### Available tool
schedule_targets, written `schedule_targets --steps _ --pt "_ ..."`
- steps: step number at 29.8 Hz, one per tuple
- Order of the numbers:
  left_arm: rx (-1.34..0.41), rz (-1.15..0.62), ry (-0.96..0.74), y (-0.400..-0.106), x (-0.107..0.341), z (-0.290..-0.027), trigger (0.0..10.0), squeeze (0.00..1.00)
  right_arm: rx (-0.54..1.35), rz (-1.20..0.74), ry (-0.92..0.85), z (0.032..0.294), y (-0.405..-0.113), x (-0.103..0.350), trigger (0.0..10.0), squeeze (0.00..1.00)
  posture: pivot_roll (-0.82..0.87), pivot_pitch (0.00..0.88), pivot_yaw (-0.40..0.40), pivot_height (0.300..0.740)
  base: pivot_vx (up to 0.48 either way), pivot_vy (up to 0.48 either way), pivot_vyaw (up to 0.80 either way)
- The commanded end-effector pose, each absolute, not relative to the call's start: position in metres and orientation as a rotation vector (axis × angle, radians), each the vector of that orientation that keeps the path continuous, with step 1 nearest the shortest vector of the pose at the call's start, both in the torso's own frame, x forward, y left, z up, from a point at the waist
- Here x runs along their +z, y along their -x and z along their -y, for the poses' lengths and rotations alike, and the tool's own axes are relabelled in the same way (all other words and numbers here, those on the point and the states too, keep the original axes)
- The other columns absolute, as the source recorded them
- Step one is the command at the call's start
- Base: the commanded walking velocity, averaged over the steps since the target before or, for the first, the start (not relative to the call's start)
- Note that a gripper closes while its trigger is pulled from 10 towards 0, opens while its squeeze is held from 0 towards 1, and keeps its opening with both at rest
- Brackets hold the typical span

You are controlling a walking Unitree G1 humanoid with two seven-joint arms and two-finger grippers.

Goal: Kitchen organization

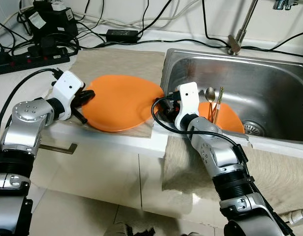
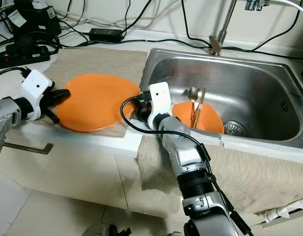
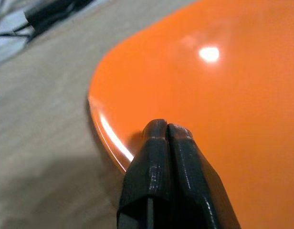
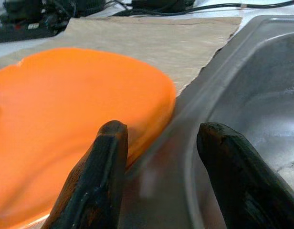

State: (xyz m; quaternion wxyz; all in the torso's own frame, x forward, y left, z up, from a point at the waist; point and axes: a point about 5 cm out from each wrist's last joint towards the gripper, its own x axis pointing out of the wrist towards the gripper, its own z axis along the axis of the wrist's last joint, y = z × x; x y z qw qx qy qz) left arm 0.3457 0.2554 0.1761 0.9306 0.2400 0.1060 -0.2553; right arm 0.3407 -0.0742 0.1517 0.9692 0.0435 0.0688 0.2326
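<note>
The left arm reaches in from the robot's left, forearm bent inward; its left pincer [image 3: 167, 138] has both black fingers pressed together, tips meeting. The right arm rises from below, wrist turned leftward; its right pincer [image 4: 161, 157] holds its fingers [image 4: 101, 176] parted, gap between.

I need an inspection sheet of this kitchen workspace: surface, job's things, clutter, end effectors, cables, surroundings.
Surface: white counter, beige mat on it.
Job's things: large orange plate on the mat; second orange plate in the steel sink, bearing a spoon and chopsticks.
Clutter: nothing seen.
End effectors: left end effector shut on the large plate's rim; right end effector open at the sink's edge.
Cables: power strip, adapter, black leads.
Surroundings: faucet, cabinet fronts below.
</note>
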Motion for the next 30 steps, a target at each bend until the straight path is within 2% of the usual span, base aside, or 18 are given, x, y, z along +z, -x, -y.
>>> schedule_targets --steps 1,17,30 --pt "-0.525 -0.259 -0.495 -0.344 0.169 -0.257 10.0 0.00 0.470 -0.101 -0.101 0.077 -0.345 0.166 10.0 0.00 0.07 0.030 0.002 0.740 0.000 0.000 0.00" --pt "-0.508 -0.329 -0.464 -0.334 0.143 -0.262 10.0 0.00 0.452 -0.083 -0.166 0.087 -0.354 0.178 10.0 0.00 0.07 0.041 -0.008 0.740 0.000 0.000 0.00" --pt "-0.438 -0.358 -0.349 -0.329 0.116 -0.262 10.0 0.00 0.442 -0.080 -0.179 0.090 -0.356 0.180 10.0 0.00 0.06 0.049 -0.015 0.740 0.000 0.000 0.00"
